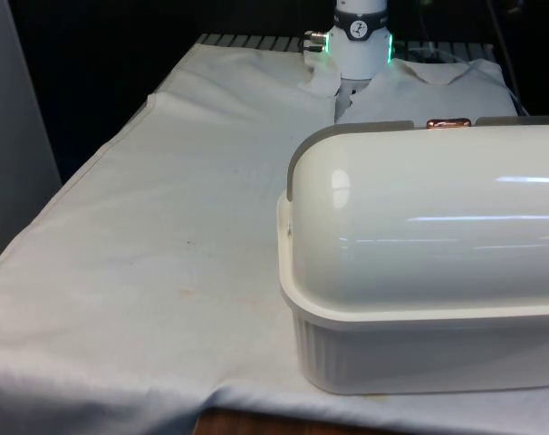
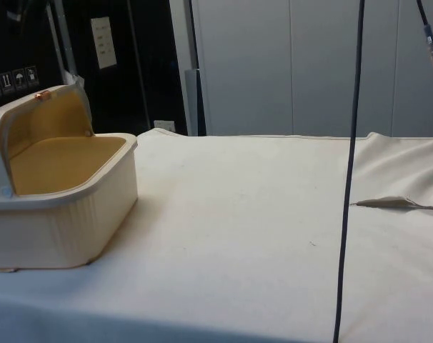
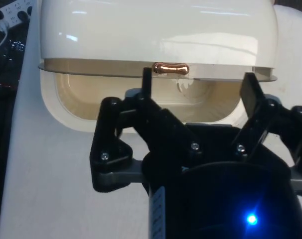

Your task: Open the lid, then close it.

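Hovering with jaws spread wide, empty, before knob (image 3: pixel 171 68); raised lid (image 3: pixel 156 35) risking slamming onto box (image 2: pixel 66 207) if mis-hooked.

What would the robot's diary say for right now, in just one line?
bread box: open | lid: rolled back | copper knob: free | hand: open, near knob, holding nothing | next: probably close lid

Even overhead light, streaky glare on the glossy lid (image 1: pixel 438 217), soft shadows, dark backdrop
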Available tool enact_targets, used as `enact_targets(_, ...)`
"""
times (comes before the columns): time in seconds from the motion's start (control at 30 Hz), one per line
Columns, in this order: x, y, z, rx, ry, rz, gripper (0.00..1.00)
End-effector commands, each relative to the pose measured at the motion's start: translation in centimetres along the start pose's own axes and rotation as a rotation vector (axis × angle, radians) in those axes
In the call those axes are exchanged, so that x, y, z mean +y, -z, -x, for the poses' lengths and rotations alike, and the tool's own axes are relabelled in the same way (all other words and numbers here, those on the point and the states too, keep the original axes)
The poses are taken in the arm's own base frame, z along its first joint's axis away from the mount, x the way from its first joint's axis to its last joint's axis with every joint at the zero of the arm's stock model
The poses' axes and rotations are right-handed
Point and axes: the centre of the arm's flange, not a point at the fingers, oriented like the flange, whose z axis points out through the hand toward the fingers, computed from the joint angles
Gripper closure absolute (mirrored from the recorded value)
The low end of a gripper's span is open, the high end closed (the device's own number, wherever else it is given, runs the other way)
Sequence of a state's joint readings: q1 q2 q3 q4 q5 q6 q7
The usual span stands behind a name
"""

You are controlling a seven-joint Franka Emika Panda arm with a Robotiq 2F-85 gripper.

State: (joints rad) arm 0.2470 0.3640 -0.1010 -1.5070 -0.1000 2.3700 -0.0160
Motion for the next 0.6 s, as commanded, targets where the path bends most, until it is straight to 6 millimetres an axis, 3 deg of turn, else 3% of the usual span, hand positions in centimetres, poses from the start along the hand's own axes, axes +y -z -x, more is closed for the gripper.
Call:
enact_targets(0.0, 0.0, -0.1, 0.0, -0.002, 0.000, 0.004, 0.16)
enact_targets(0.1, 0.0, -0.2, 0.0, 0.000, -0.001, 0.000, 0.01)
enact_targets(0.4, -0.4, -2.6, -0.2, 0.045, -0.008, -0.003, 0.00)
enact_targets(0.43, -0.3, -2.1, -0.1, 0.033, -0.005, 0.001, 0.00)
enact_targets(0.57, -0.5, -3.7, 0.0, 0.050, -0.007, -0.002, 0.00)
